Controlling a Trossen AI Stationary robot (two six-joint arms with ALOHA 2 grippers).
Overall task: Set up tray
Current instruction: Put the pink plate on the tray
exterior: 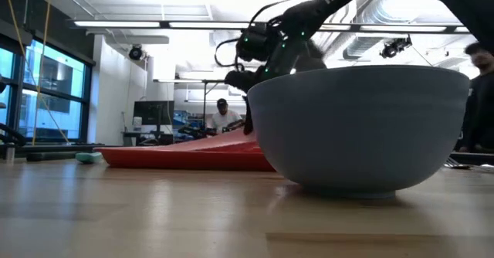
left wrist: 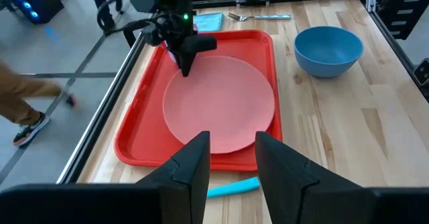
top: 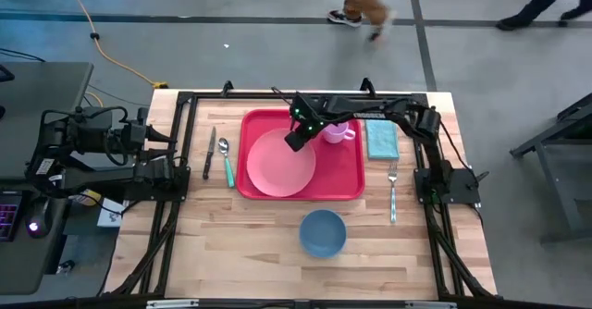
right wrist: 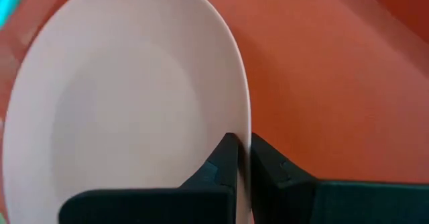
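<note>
The red tray [top: 350,181] lies at the table's middle, with a round pink plate [top: 277,166] on it and a pink cup [top: 339,131] in its far right corner. My right gripper [top: 296,142] reaches over the tray from the right and is shut on the plate's rim, as the right wrist view shows [right wrist: 241,140]. In the low view the plate [exterior: 216,140] slants up toward that gripper. My left gripper [left wrist: 231,150] is open, parked above the table's left edge, touching nothing. My right gripper pinches the plate's rim [right wrist: 245,120] at its far right side between the two fingers, one on the upper face and one underneath. The fingers [left wrist: 185,62] come slanting down from the far right. The plate sits tilted, its held side raised and its opposite edge [left wrist: 221,149] on the tray.
A blue bowl [top: 323,232] stands on the wood near the tray's near edge. A knife [top: 210,152] and a teal-handled spoon [top: 226,161] lie left of the tray. A teal cloth [top: 381,141] and a fork [top: 392,191] lie to its right. People walk beyond the far edge.
</note>
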